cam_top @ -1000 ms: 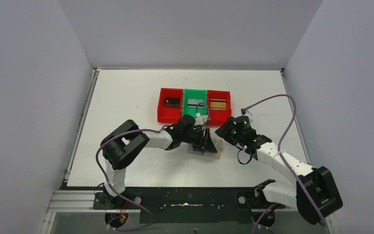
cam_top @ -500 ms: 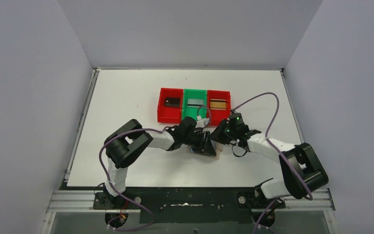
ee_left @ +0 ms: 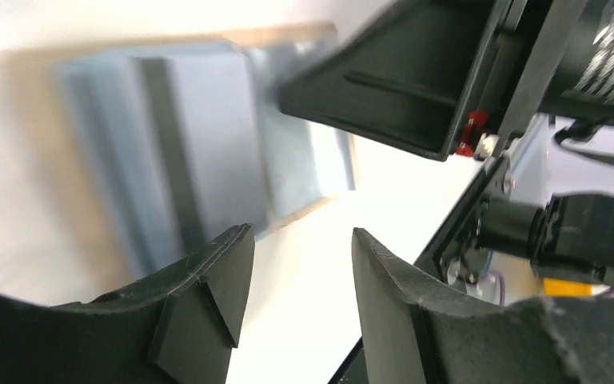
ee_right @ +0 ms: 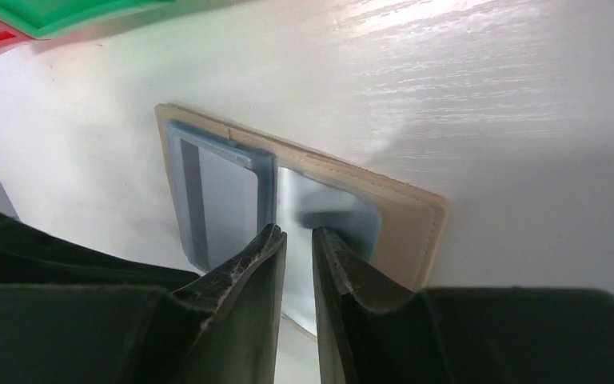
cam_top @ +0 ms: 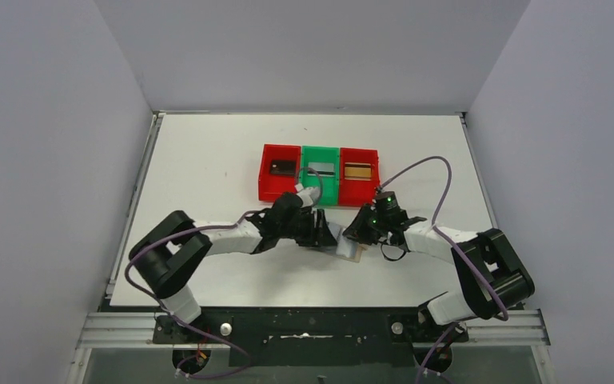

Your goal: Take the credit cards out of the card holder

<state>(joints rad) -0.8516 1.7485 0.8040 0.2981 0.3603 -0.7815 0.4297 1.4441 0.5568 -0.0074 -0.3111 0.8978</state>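
Flat, stitched beige-tan card holder [ee_right: 412, 228] lies open on the white wood-grain surface [ee_right: 488, 96], pale blue lining up, between both arms. Left end effector [ee_left: 300, 248]: jaws apart, empty, just beside the holder, probably to steady it. Right end effector [ee_right: 297, 238]: jaws almost together over the silvery pocket centre. Whether they pinch anything, cannot tell.

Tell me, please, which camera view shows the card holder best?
The right wrist view: the card holder lies open there, sharp and close, its beige edge and blue lining plain. The left wrist view shows it blurred and partly hidden; the top external view shows only a small, partly covered sliver.
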